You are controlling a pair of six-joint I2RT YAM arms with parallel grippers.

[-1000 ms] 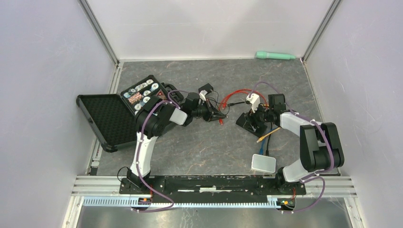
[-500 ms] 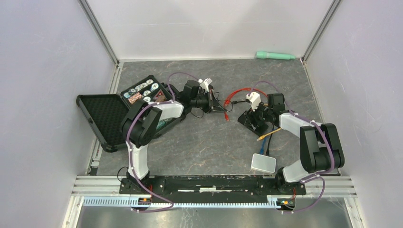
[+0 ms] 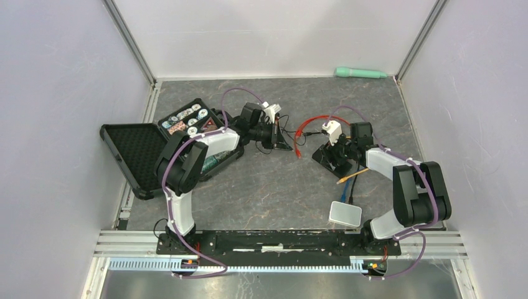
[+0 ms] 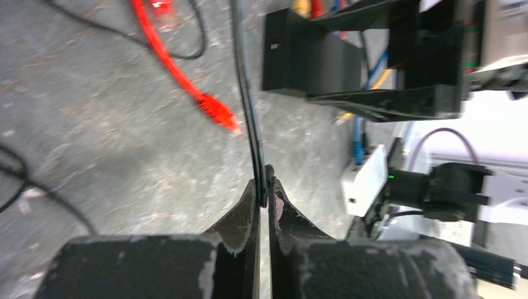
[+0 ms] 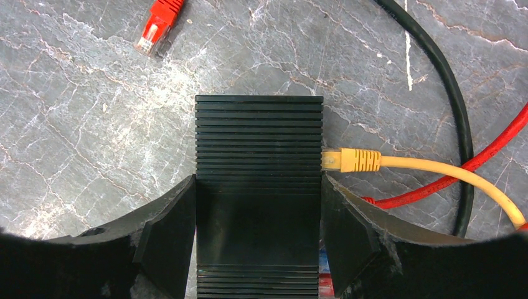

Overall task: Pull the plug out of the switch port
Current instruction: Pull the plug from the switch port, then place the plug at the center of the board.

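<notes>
The black ribbed switch (image 5: 258, 143) lies on the grey table, and my right gripper (image 5: 258, 187) is shut on its two sides; both also show in the top view, the switch (image 3: 324, 157) and the gripper (image 3: 335, 154). A yellow plug (image 5: 352, 160) sits in a port on the switch's right side. A red plug (image 5: 159, 25) lies loose on the table, apart from the switch. My left gripper (image 4: 266, 184) is shut on a thin black cable (image 4: 246, 93), to the left of the switch in the top view (image 3: 281, 141). The red plug (image 4: 218, 115) lies just ahead of it.
An open black case (image 3: 143, 156) with small items stands at the left. A white box (image 3: 345, 213) lies near the right arm's base. A green tube (image 3: 361, 73) lies at the back wall. Red, black, yellow and blue cables (image 3: 311, 121) trail around the switch.
My left gripper has risen, with the black cable in it. The right gripper has stayed on the switch.
</notes>
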